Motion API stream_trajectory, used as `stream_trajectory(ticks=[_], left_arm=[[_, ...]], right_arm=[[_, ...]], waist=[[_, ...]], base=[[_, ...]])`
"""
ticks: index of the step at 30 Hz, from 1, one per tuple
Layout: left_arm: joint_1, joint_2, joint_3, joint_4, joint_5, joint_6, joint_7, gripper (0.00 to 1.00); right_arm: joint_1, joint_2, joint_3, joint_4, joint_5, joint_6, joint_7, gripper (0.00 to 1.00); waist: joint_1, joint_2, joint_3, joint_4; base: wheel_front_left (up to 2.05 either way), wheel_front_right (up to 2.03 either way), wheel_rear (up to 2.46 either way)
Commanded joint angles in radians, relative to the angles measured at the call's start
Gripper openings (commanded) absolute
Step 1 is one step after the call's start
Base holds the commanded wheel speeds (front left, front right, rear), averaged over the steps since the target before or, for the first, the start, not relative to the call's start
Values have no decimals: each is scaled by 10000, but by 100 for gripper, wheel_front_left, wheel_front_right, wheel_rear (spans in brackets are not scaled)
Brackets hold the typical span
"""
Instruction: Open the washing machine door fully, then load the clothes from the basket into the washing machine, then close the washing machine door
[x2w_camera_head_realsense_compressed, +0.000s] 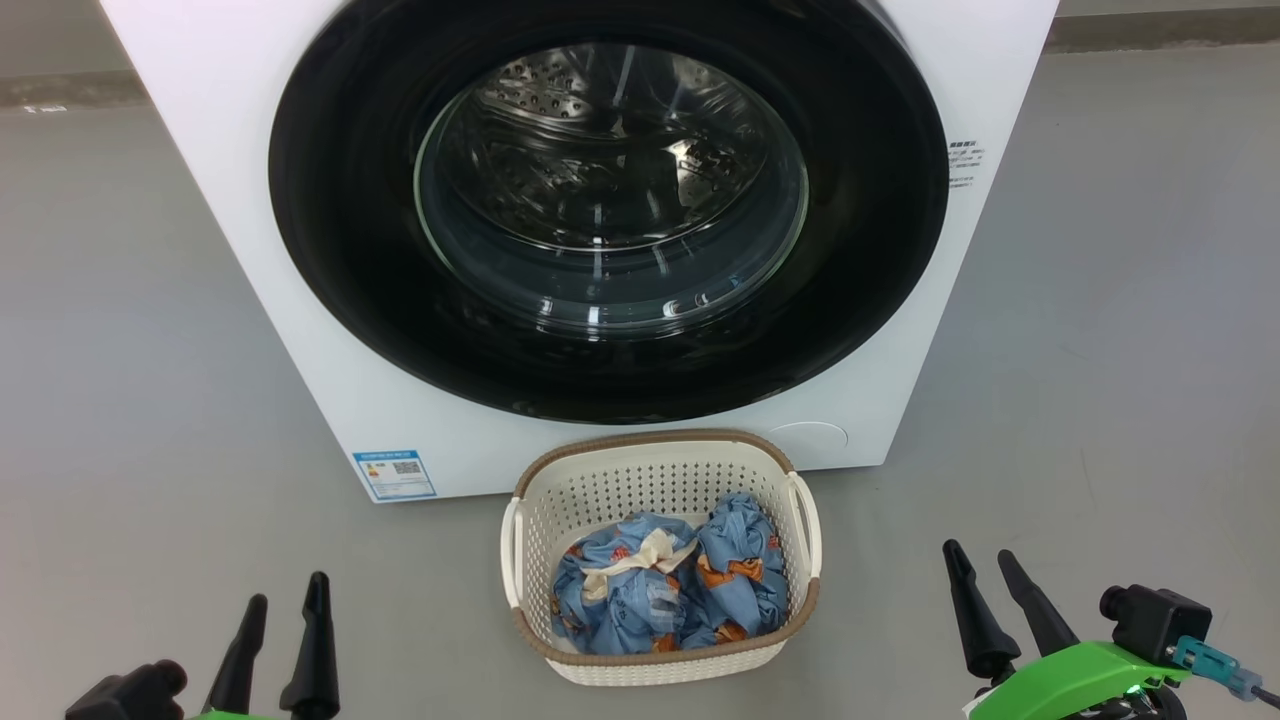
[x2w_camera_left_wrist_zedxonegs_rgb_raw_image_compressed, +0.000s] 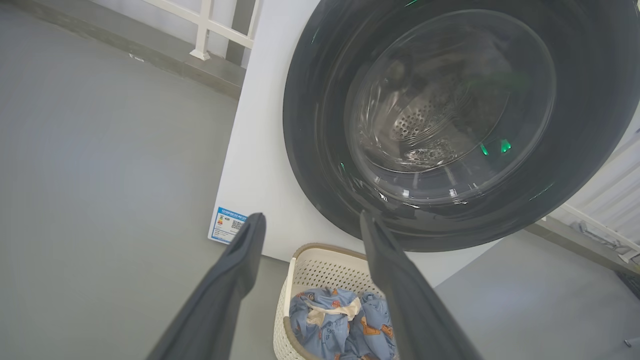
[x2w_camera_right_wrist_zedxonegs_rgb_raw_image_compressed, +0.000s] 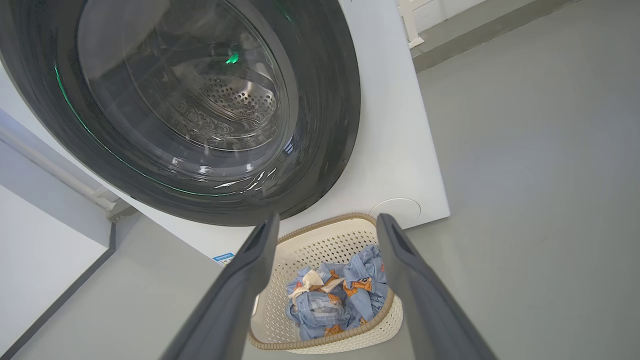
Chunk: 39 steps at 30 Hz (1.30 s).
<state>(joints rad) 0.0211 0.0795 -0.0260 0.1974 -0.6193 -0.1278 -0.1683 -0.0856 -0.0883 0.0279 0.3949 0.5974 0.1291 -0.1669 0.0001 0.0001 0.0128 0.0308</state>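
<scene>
The white washing machine (x2w_camera_head_realsense_compressed: 250, 250) stands in front of me with its round black-rimmed door (x2w_camera_head_realsense_compressed: 340, 250) shut flat against it; the steel drum shows through the glass. On the floor below it sits the cream basket (x2w_camera_head_realsense_compressed: 600, 490) holding the blue printed clothes (x2w_camera_head_realsense_compressed: 680, 590). My left gripper (x2w_camera_head_realsense_compressed: 287, 590) is open at the lower left, well left of the basket. My right gripper (x2w_camera_head_realsense_compressed: 980, 560) is open at the lower right, apart from the basket. Both wrist views show the door (x2w_camera_left_wrist_zedxonegs_rgb_raw_image_compressed: 320, 150) (x2w_camera_right_wrist_zedxonegs_rgb_raw_image_compressed: 325, 125), the basket (x2w_camera_left_wrist_zedxonegs_rgb_raw_image_compressed: 320, 265) (x2w_camera_right_wrist_zedxonegs_rgb_raw_image_compressed: 320, 240) and empty open fingers (x2w_camera_left_wrist_zedxonegs_rgb_raw_image_compressed: 240, 265) (x2w_camera_right_wrist_zedxonegs_rgb_raw_image_compressed: 250, 270).
Grey floor (x2w_camera_head_realsense_compressed: 1100, 350) spreads on both sides of the machine. A blue label sticker (x2w_camera_head_realsense_compressed: 395, 474) marks its lower left front. White railing (x2w_camera_left_wrist_zedxonegs_rgb_raw_image_compressed: 205, 25) stands behind the machine, and a white wall panel (x2w_camera_right_wrist_zedxonegs_rgb_raw_image_compressed: 40, 240) is at one side.
</scene>
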Motion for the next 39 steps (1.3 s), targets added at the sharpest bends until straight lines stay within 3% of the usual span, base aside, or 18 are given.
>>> stream_trajectory(ticks=[1, 27, 39], left_arm=[[-204, 217, 211, -318, 314, -22, -137, 100], [-108, 465, 27, -493, 3079, -29, -932, 100], [-104, 468, 94, -278, 2956, -29, -935, 100]], right_arm=[[-406, -96, 302, -197, -296, 12, -156, 100], [-491, -347, 438, -3, -3072, 16, -946, 100], [-409, -279, 277, -28, -3097, 16, -949, 100]], waist=[[-1, -1, 4, 3], [-1, -1, 12, 10], [-1, -1, 9, -17]], base=[[0, 0, 0], [0, 0, 0], [0, 0, 0]])
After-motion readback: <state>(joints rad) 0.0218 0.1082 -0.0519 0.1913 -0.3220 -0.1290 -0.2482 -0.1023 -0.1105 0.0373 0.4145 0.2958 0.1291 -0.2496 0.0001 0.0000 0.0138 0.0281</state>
